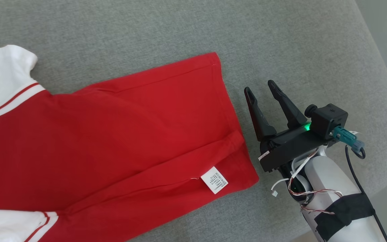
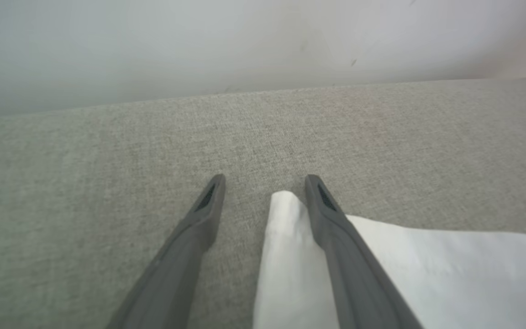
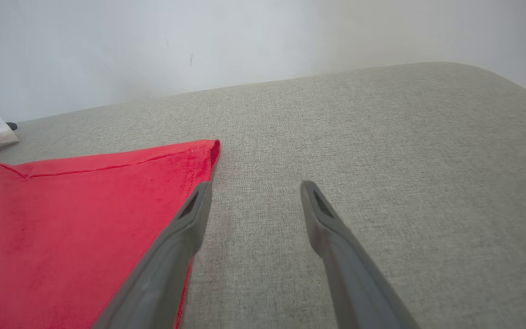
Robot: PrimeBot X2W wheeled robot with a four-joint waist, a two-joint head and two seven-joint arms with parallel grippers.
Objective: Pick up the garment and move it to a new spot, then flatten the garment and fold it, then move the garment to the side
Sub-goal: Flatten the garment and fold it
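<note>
A red T-shirt (image 1: pixel 119 134) with white sleeves lies spread on the grey cushion, hem toward the right, with a white care label (image 1: pixel 214 179) near the hem. My right gripper (image 1: pixel 260 86) stands open just right of the hem, nothing between its fingers; in the right wrist view the gripper (image 3: pixel 254 189) has the red hem (image 3: pixel 85 214) beside its left finger. My left gripper (image 2: pixel 265 183) is open over the cushion, the tip of a white sleeve (image 2: pixel 286 256) lying between its fingers, under the right one.
The grey fabric cushion (image 1: pixel 297 50) curves off at the right and near-right edge. A pale wall (image 3: pixel 199 41) rises behind it. Bare cushion lies beyond and right of the shirt.
</note>
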